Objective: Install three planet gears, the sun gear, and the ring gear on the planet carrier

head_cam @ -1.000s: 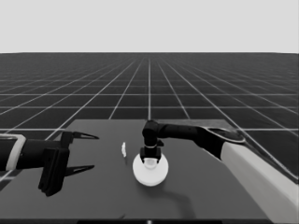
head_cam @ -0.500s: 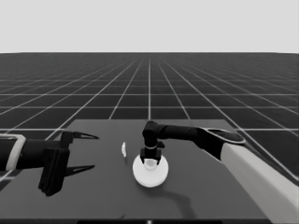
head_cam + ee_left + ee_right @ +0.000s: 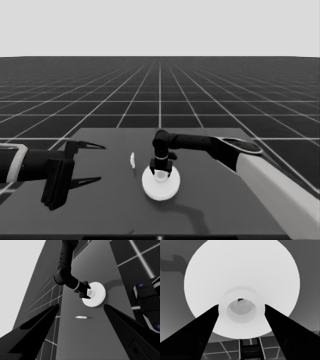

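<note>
The larger round part (image 3: 160, 187), thick and white with a raised hub, is near the middle of the table; the left wrist view shows this disc (image 3: 96, 297) too. My right gripper (image 3: 161, 170) stands straight above it. In the right wrist view the two fingers press against both sides of the hub (image 3: 241, 315), so the right gripper (image 3: 241, 306) is shut on it. The smaller round part and the gears are hidden. My left gripper (image 3: 102, 162) waits open over the table's left end with nothing between its fingers.
A thin white piece (image 3: 132, 160) lies on the table just left of the disc, and the left wrist view shows that sliver (image 3: 81, 317) as well. Dark machinery with blue lights (image 3: 150, 300) sits past the table's edge.
</note>
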`<state>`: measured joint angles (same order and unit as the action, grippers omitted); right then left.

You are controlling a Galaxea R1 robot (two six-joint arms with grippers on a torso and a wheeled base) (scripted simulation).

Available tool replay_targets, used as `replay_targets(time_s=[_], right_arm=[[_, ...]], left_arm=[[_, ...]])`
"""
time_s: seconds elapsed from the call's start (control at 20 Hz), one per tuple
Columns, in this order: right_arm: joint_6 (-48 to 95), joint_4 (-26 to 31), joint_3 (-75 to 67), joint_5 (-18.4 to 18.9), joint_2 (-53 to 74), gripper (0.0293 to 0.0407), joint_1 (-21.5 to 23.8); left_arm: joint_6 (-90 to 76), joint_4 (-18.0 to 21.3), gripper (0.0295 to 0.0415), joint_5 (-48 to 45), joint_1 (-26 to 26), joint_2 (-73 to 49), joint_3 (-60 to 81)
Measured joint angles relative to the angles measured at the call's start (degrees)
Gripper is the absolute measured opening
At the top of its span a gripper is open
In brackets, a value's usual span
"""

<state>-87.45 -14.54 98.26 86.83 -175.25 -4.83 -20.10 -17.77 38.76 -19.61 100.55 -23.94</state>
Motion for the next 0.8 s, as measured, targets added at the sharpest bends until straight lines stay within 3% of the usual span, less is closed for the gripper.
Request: replay_targets(time_s=[0.8], right_arm=[[-8.0, 0.0, 0.0, 0.0, 0.0, 0.0348, 0.0]], left_arm=[[0.0, 0.0, 0.0385, 0.0, 0.0, 0.0, 0.0]])
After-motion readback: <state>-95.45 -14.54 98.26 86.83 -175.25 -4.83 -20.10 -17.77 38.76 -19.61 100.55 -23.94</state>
